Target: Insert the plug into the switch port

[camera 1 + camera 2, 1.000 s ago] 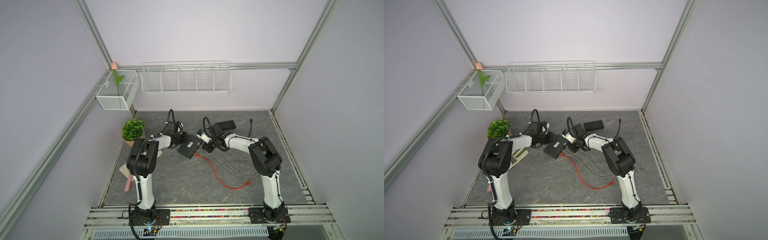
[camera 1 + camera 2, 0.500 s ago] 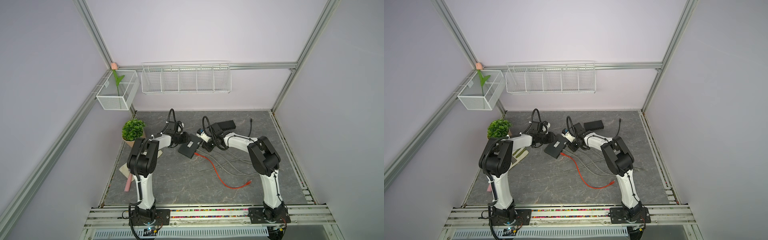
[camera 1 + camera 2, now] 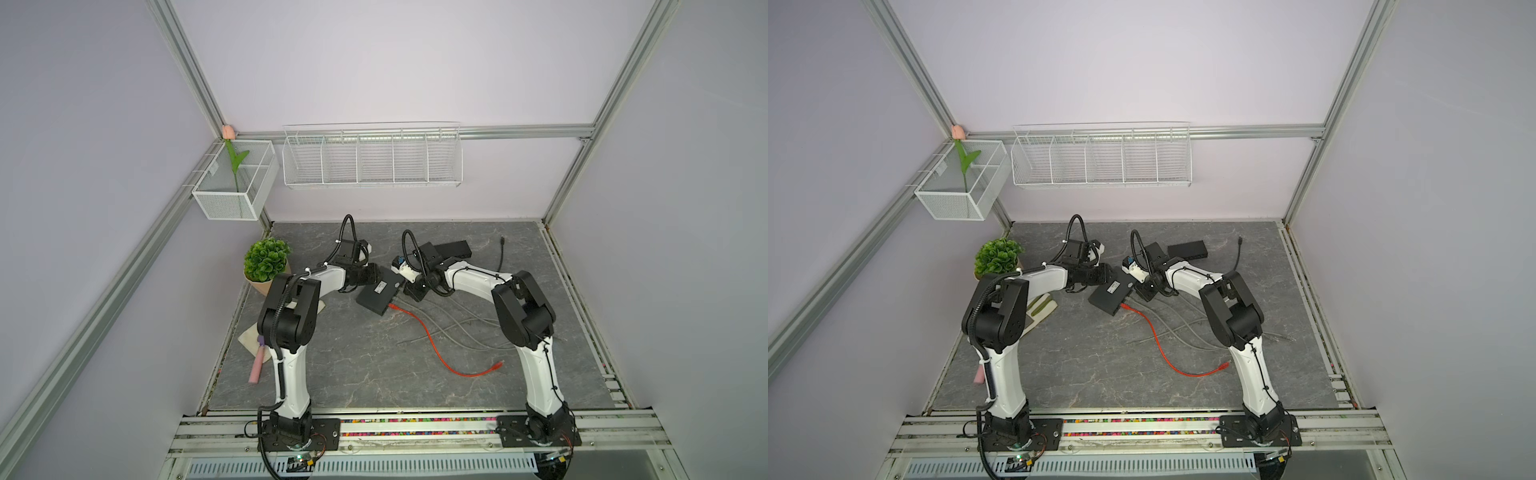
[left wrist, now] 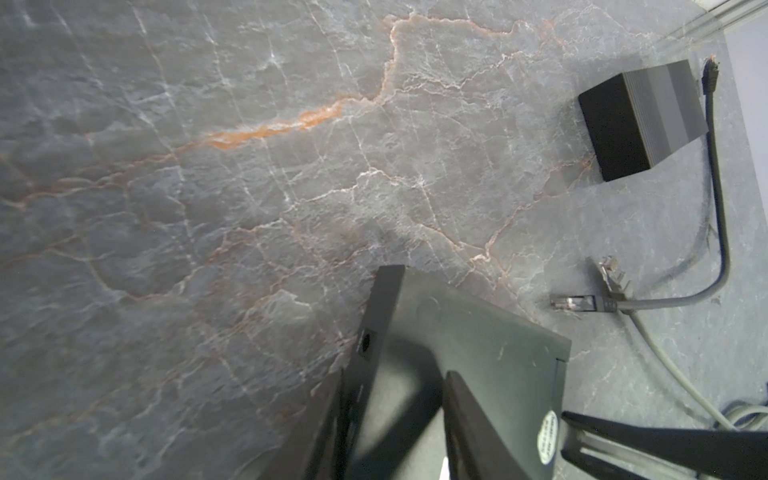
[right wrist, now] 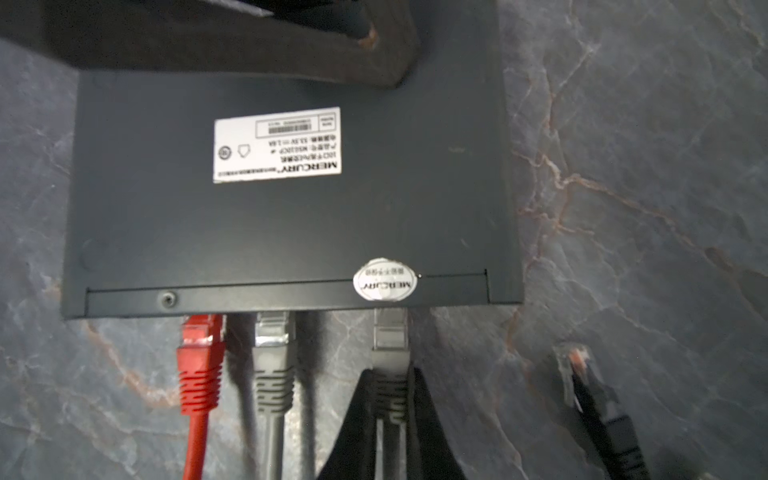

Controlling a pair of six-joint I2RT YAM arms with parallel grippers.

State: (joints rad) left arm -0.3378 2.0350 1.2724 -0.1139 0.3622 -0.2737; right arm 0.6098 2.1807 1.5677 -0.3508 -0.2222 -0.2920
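The black switch [image 5: 291,199] lies label-up on the slate table, seen in both top views [image 3: 376,293] [image 3: 1108,291]. My left gripper [image 4: 395,415] is shut on the switch's back part, one finger [image 4: 469,415] on top and the other along its side. My right gripper [image 5: 390,390] is shut on the boot of a grey plug [image 5: 390,332]. The plug's clear tip reaches the port face under the switch's edge, but its depth is hidden. A red plug [image 5: 199,345] and another grey plug [image 5: 272,336] sit in ports beside it.
A loose black plug [image 5: 582,374] lies on the table near the held plug. A second black box [image 3: 451,249] and a black cable [image 3: 501,253] lie behind. Red cable [image 3: 436,345] and grey cables [image 3: 457,328] trail forward. A potted plant [image 3: 266,259] stands at the left.
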